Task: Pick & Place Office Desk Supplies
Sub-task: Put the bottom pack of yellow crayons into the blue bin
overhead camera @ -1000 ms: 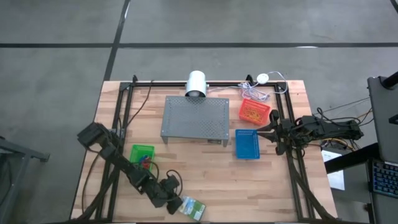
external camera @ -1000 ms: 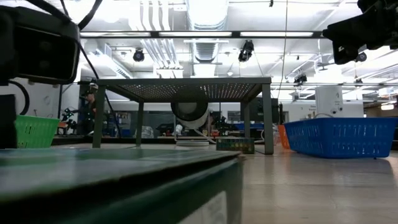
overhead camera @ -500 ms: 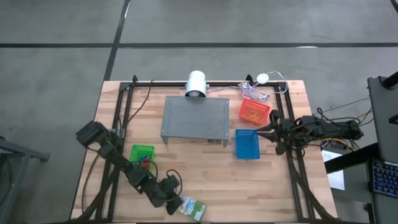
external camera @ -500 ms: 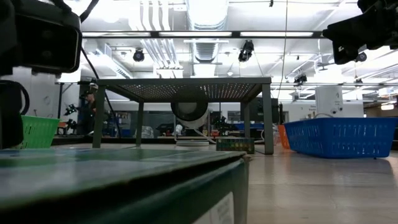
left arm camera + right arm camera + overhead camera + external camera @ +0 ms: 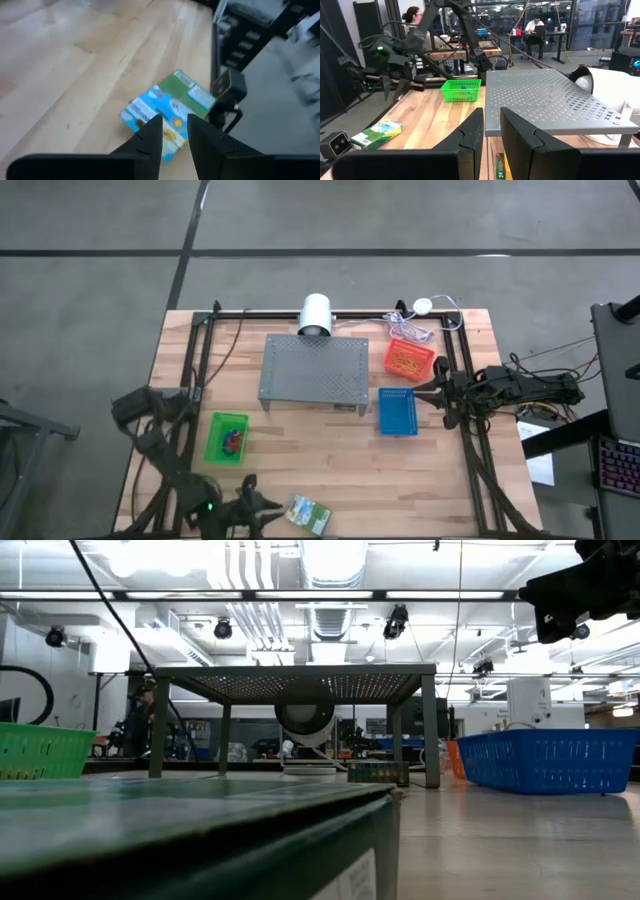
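The green-and-yellow crayon box point(image 5: 308, 513) lies flat on the table at the near edge, and its printed face shows in the left wrist view point(image 5: 167, 112). My left gripper point(image 5: 262, 505) hovers just left of the box, apart from it, pointing toward it at a downward slant. Its fingers point(image 5: 174, 125) are slightly open with nothing between them. Red and blue bands lie in the green basket point(image 5: 227, 437). My right gripper point(image 5: 427, 393) waits at the table's right side, slightly open and holding nothing point(image 5: 491, 117).
A grey perforated stand point(image 5: 314, 369) takes up the table's middle far part. The blue basket point(image 5: 397, 411) and red basket point(image 5: 408, 358) sit to its right, with a white cylinder point(image 5: 316, 315) behind it. Bare wood lies between the green basket and the blue one. People sit in the room beyond.
My left gripper has risen and stayed beside the crayon box. It has rolled about its own axis, and its arm has swung toward the near edge. The box lies where it was.
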Controlling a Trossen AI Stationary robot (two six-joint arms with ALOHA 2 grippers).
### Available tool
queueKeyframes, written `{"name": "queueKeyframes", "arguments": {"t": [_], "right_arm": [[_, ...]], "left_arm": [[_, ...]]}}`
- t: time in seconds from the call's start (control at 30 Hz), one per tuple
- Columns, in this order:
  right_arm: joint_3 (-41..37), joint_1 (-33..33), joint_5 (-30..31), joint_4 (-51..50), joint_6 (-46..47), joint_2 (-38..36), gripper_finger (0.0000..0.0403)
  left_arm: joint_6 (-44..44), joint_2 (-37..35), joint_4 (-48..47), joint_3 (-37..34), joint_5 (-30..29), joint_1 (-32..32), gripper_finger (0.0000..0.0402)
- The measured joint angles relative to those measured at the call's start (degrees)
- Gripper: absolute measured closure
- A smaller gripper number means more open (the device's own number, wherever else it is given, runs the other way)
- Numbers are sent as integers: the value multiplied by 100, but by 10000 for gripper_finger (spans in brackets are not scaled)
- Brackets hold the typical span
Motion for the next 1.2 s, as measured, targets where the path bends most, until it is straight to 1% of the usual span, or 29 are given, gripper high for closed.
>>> {"name": "queueKeyframes", "arguments": {"t": [0.1,0.17,0.23,0.3,0.37,0.43,0.5,0.6,0.67,0.73,0.83,0.9,1.2], "right_arm": [[1,2,0,0,0,-3,339],[1,0,0,-4,0,-3,339],[0,2,0,-2,0,-3,339],[1,2,1,-2,0,-3,339],[0,1,0,-2,0,-3,339],[0,2,0,-1,0,-2,339],[-1,2,0,-2,0,-1,339],[1,0,0,-2,0,-1,339],[1,0,0,-2,0,-1,339],[0,0,0,-2,0,-1,339],[1,2,0,-2,0,-1,339],[1,1,0,-1,0,-1,339],[0,0,0,0,0,-1,339]], "left_arm": [[-539,407,-1783,987,-94,-3,307],[-1104,715,-3046,1675,-112,49,307],[-1642,1030,-4107,2290,-111,62,307],[-2024,1353,-4862,2772,-86,54,307],[-2181,1649,-5271,3075,85,45,307],[-2069,1885,-5322,3274,299,52,307],[-1762,2037,-5323,3458,418,37,307],[-1277,2108,-5322,3641,426,-55,307],[-1163,2109,-5325,3706,374,-140,307],[-1183,2102,-5329,3709,367,-202,307],[-1579,2104,-5315,3698,331,-245,306],[-1677,2124,-5233,3699,322,-245,306],[-601,2157,-5041,3491,331,-228,303]]}}
